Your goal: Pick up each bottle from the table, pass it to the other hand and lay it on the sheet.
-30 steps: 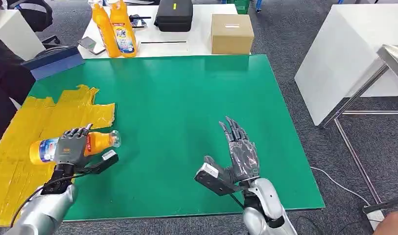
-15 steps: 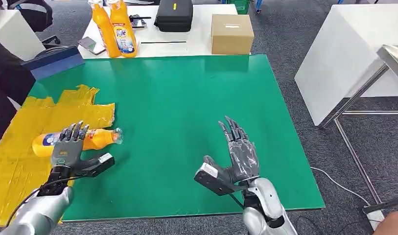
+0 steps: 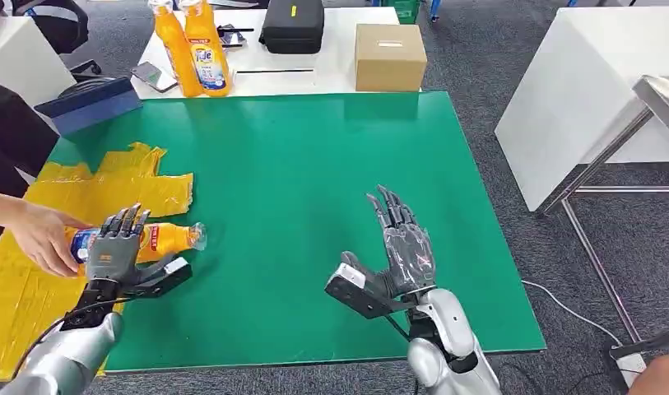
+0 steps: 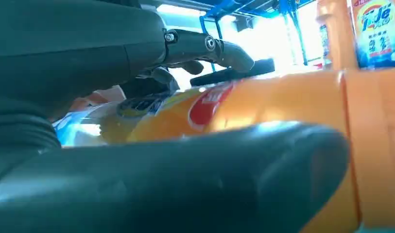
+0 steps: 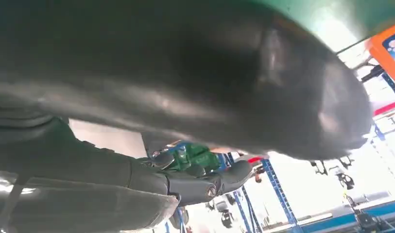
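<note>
At the far left of the head view, a person's hand is being laid on the base end of the orange bottle, which is lying on its side with its clear cap pointing toward the middle of the green table. The bottle's base end is resting on the yellow sheet, while its cap end is lying past the sheet on the green surface. The left hand is being held just at the bottle with its fingers spread and raised over the label; nothing is being gripped by it, though whether the fingers are touching the bottle cannot be told. In the left wrist view the bottle is being seen close beyond the grey thumb. Farther right, the right hand is being held above the table, well apart from the bottle, palm turned inward, fingers apart and holding nothing. Behind the green table, two upright orange bottles, a black case and a cardboard box are being kept on a white table.
</note>
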Available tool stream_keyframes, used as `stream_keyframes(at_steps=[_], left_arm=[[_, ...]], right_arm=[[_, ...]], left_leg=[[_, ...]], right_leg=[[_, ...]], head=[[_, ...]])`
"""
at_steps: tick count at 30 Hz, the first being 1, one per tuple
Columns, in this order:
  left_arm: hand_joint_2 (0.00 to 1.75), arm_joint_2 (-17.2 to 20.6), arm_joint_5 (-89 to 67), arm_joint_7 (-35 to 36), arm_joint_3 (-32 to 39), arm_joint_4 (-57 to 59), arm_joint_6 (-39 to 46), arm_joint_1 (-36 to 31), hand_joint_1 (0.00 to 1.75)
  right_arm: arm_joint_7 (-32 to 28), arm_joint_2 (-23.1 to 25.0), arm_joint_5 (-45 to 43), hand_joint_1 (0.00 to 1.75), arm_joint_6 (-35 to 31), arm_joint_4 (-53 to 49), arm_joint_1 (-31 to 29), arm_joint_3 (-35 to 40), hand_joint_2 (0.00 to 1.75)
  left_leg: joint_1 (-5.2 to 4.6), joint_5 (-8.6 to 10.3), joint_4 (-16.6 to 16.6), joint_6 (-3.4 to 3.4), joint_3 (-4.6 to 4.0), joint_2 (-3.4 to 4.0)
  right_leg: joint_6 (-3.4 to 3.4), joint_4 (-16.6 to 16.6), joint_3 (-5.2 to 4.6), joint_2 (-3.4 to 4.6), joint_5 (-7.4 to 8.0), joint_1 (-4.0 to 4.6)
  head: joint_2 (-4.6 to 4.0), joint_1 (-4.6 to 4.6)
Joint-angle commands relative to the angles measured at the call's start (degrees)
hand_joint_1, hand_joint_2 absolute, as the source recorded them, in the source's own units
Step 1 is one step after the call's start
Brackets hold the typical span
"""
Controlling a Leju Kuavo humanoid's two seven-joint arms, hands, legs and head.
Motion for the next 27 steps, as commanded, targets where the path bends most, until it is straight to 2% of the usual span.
stream_keyframes(at_steps=[1,2,4,8,12,18,27], left_arm=[[0.00,-4.18,43.85,-29.37,18.41,-19.99,-17.79,5.62,0.00],[0.00,-5.62,51.81,-28.77,17.95,-28.57,-26.51,8.47,0.00],[0.00,-7.51,64.81,-25.98,16.37,-38.61,-37.48,12.06,0.00],[0.00,-9.42,78.79,-24.57,10.01,-47.37,-45.08,15.47,0.00],[0.00,-9.98,82.05,-23.13,2.20,-48.12,-46.06,15.31,0.00],[0.00,-11.03,82.67,-22.88,-2.61,-49.91,-46.64,17.18,0.00],[0.00,-12.88,82.46,-21.90,-8.46,-43.82,-45.45,11.28,0.00]], right_arm=[[0.59,1.32,0.40,0.00,-0.06,2.19,-2.38,-0.24,0.00],[0.32,1.75,0.45,0.00,-0.25,1.75,-2.56,-0.78,0.00],[-1.48,2.43,-1.44,0.00,-0.32,0.88,-2.54,-1.93,0.00],[-5.65,3.29,-3.49,0.00,-3.34,1.19,-3.80,-1.81,0.00],[-6.69,3.75,-4.92,0.00,-4.69,4.79,-6.03,0.80,0.00],[-8.05,4.08,-6.92,0.00,-6.81,5.73,-5.67,3.73,0.00],[-6.92,5.65,-8.23,0.00,-7.76,5.86,-7.80,7.29,0.00]], left_leg=[[0.00,-0.03,0.00,-0.05,0.04,0.08],[-0.04,-0.06,0.00,-0.06,0.07,0.12],[-0.01,-0.04,0.05,-0.04,-0.03,0.07],[-0.03,-0.03,0.05,-0.02,-0.02,0.05],[-0.04,-0.04,0.06,-0.04,0.01,0.10],[-0.08,-0.03,-0.05,-0.05,0.16,0.03],[-0.02,0.00,0.02,-0.05,0.06,-0.06]], right_leg=[[-0.03,-0.02,0.04,0.04,0.00,0.01],[-0.04,0.01,0.05,0.06,-0.03,-0.03],[-0.02,0.03,-0.04,0.00,-0.03,0.00],[-0.01,0.02,-0.07,-0.04,-0.03,-0.02],[-0.02,0.03,-0.03,0.00,-0.02,-0.02],[-0.04,-0.07,0.17,-0.05,-0.02,-0.03],[-0.03,-0.01,0.07,-0.11,-0.01,0.01]], head=[[0.00,0.02],[0.00,0.00],[0.00,0.00],[0.00,0.00],[0.00,0.00],[0.00,0.00],[0.00,0.00]])
